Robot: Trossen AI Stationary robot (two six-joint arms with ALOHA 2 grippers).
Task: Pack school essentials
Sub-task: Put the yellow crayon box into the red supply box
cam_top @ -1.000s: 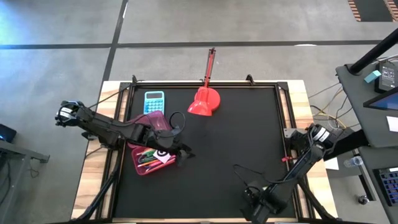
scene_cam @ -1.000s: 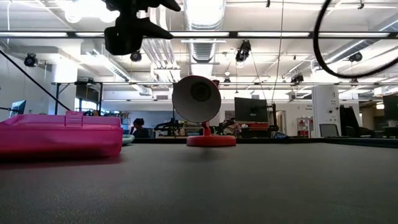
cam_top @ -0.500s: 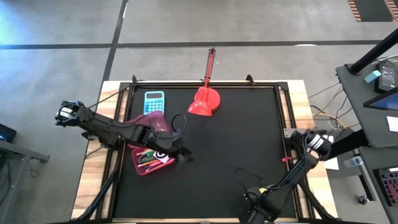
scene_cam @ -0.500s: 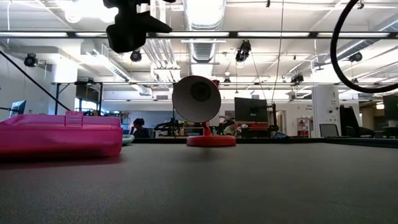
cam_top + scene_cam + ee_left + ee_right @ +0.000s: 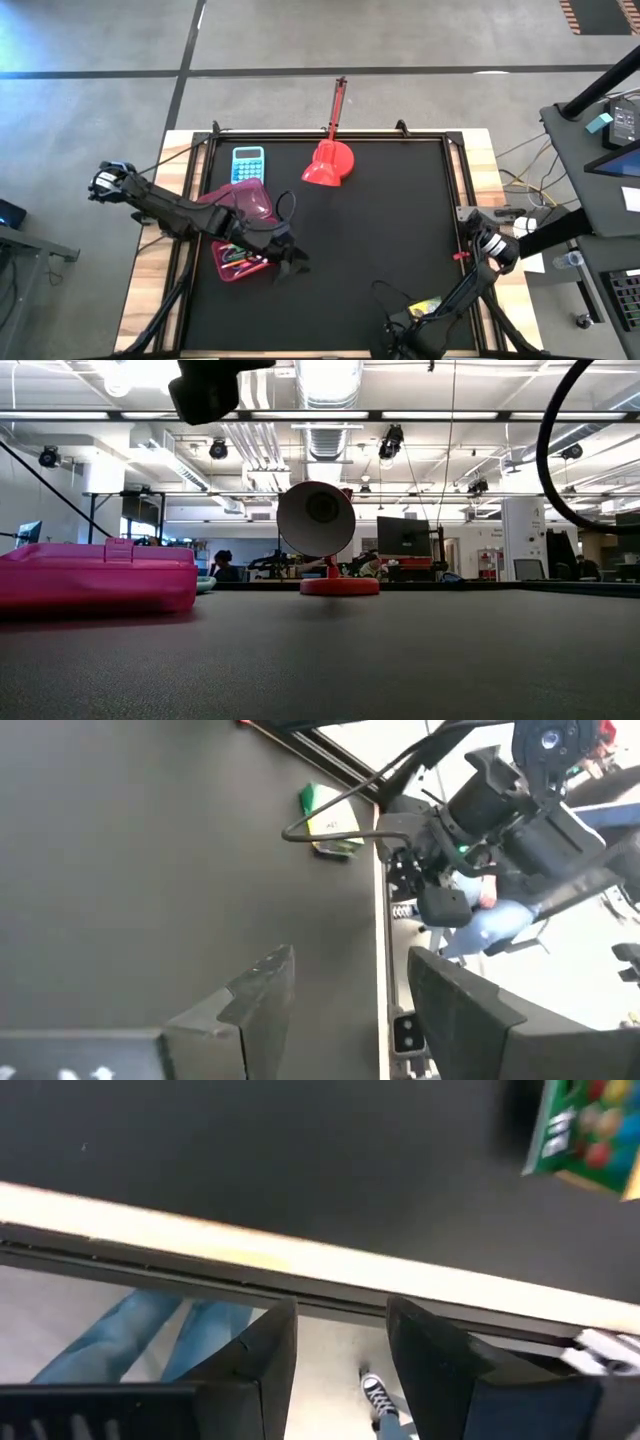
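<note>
**Pink case mostly filled; crayon box still out**

Pink case [image 5: 238, 233]: lies open at the left of the mat, lid tipped up on its far side. From above I count thin pencils [image 5: 236, 257], orange and green among them, lying in the tray. Anything else in there is hidden under my left arm, so I cannot list it.

Crayon box [image 5: 427, 306]: green and yellow, flat on the mat at the near right, close to the edge. It lies well apart from the case. I judge this the one item left to pack.

Left gripper [image 5: 288, 262]: hangs above the mat just beside the case's near right corner, jaws spread wide and holding nothing.

Right gripper [image 5: 408, 335]: low at the near edge, just beside the crayon box. Its own view shows the fingers [image 5: 268, 1345] parted with only the table edge and floor between them, so nothing is gripped.

Calculator [image 5: 248, 163]: light blue, far left, just beyond the case. Not mine to pack.

Red lamp [image 5: 330, 165]: far centre, untouched.

Remaining, as I judge it: grasp the crayon box, carry it left to the case, then close the lid.
</note>
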